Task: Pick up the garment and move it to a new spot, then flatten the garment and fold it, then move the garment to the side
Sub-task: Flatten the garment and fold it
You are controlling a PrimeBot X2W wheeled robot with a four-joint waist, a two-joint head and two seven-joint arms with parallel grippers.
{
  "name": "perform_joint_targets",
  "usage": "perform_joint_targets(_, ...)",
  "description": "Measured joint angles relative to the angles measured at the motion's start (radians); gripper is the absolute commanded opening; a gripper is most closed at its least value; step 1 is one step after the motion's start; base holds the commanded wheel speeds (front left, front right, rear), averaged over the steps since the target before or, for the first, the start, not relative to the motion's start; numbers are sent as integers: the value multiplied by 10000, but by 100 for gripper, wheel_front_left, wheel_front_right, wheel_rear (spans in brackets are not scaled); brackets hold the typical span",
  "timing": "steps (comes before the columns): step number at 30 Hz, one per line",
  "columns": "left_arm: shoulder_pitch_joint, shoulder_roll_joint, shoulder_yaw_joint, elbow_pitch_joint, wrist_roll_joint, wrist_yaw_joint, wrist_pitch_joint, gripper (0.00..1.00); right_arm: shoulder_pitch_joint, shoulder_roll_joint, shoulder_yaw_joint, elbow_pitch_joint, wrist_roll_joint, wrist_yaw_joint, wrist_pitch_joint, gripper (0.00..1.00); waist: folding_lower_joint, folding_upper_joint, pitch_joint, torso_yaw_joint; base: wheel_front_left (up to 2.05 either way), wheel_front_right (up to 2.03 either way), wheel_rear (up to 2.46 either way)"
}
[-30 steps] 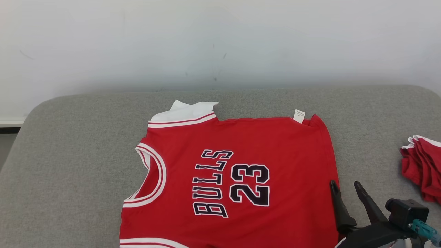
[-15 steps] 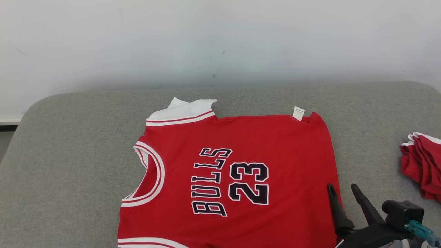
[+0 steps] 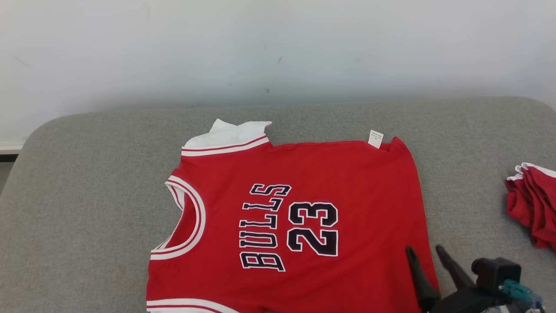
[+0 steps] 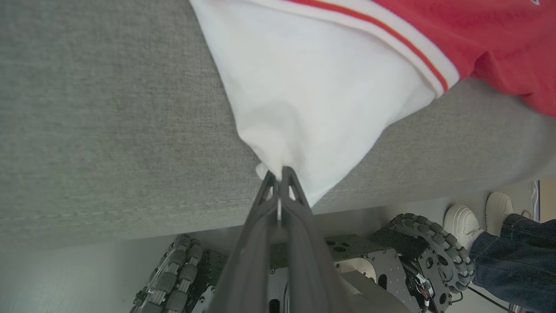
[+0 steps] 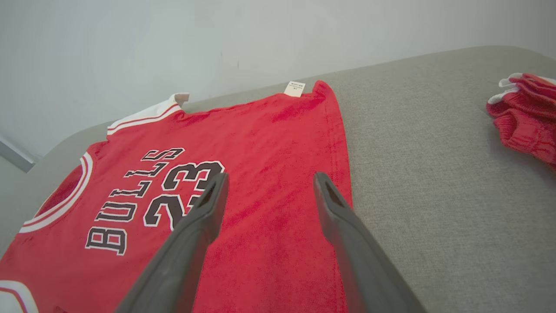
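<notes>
The left claw (image 4: 280, 174) was clamped tight on a white corner of the jersey (image 4: 330, 108), which spread beyond its tips. The right claw (image 5: 269, 184) hung spread wide, empty, over the jersey's edge.

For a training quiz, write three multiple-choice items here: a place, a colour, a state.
1. Where is the red pile relative to the jersey?
A. On it
B. To the robot's right of it
C. To its left
2. What colour is the cloth in the left gripper?
A. White
B. Black
C. Grey
3. The right gripper is:
A. Shut on the jersey
B. Shut empty
C. Open
B: the pile lies apart at the head view's right edge.
A: shut jaws pinch the white sleeve.
C: its jaws stand wide apart.
</notes>
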Motion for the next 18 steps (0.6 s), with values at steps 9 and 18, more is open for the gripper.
perform_joint_targets(9, 8, 61, 31, -205, -8, 25, 215, 0, 1370, -635, 374, 12, -23, -19, 2113, 100, 0, 0, -32, 0, 0, 0, 0)
perform_joint_targets(18, 26, 52, 54, -454, -54, 113, 320, 0, 1637, -1185, 90, -351, -313, -345, 3499, 100, 0, 0, 94, -81, 0, 0, 0)
